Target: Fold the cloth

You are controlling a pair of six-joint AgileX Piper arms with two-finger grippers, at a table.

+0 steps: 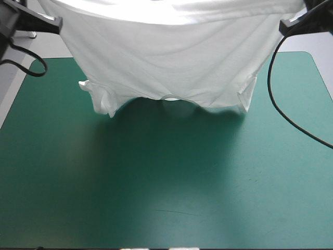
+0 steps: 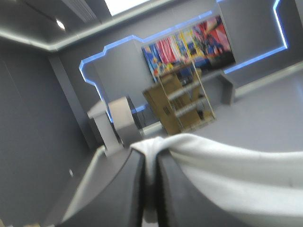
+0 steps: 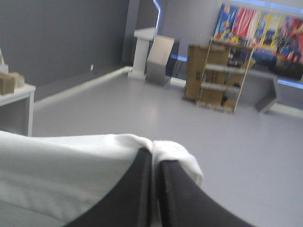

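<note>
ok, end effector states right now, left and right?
Left end effector: shut on the T-shirt.
Right end effector: shut on the T-shirt.

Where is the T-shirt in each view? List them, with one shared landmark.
High view: the T-shirt hangs spread across the far side, sleeves lowest.
Left wrist view: T-shirt pinched between the left fingers.
Right wrist view: T-shirt pinched between the right fingers.
Landmark: the pinched corners, at the high view's top corners.
</note>
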